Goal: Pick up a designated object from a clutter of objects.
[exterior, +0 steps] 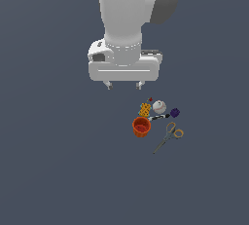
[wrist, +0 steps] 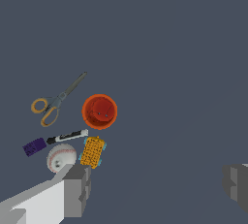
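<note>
The designated object, an orange-red cup (exterior: 141,127) (wrist: 99,112), stands upright on the grey floor with its round rim up. Around it lies the clutter of objects: a yellow-orange perforated block (exterior: 144,109) (wrist: 92,152), a white baseball (exterior: 159,106) (wrist: 61,157), a black marker (exterior: 159,117) (wrist: 67,136), a purple lump (exterior: 174,113) (wrist: 34,147) and tan-handled scissors (exterior: 169,136) (wrist: 54,103). My gripper (exterior: 124,85) (wrist: 157,184) hangs open well above the floor, off toward the exterior view's left of the group. It holds nothing.
The floor is a plain dark grey surface with no edges or walls in view. The arm's white body (exterior: 127,19) fills the upper middle of the exterior view.
</note>
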Robot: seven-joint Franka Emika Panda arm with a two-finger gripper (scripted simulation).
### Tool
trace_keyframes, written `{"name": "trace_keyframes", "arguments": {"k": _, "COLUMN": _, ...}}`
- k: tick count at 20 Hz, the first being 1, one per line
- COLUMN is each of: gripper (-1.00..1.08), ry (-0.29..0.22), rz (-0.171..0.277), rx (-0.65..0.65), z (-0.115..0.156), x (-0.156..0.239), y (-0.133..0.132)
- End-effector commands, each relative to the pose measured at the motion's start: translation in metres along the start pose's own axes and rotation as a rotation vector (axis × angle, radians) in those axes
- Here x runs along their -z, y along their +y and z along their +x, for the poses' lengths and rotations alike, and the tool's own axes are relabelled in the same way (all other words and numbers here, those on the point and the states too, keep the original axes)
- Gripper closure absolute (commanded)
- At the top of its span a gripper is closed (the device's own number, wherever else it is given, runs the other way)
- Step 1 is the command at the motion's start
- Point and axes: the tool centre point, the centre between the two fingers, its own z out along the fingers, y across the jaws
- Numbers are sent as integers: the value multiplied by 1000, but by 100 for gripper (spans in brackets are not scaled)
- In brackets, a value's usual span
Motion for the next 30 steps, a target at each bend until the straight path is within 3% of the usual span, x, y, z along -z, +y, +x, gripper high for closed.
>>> {"name": "trace_keyframes", "arguments": {"k": 1, "gripper": -20, "ry": 0, "rz": 0, "rx": 0, "z": 0, "x": 0, "y": 0}}
{"name": "trace_keyframes", "arguments": {"k": 11, "gripper": -20, "ry": 7, "rz": -10, "rx": 45, "z": 1, "x": 1, "y": -10}}
{"name": "trace_keyframes", "arguments": {"k": 17, "gripper": -20, "ry": -20, "rz": -38, "rx": 107, "z": 4, "x": -8, "y": -14}}
{"name": "trace_keyframes", "arguments": {"k": 24, "gripper": -20, "ry": -98, "rz": -114, "rx": 282, "z": 13, "x": -34, "y": -25}}
{"name": "trace_keyframes", "arguments": {"k": 30, "gripper": -20, "ry": -212, "rz": -217, "rx": 520, "z": 24, "x": -70, "y": -39}}
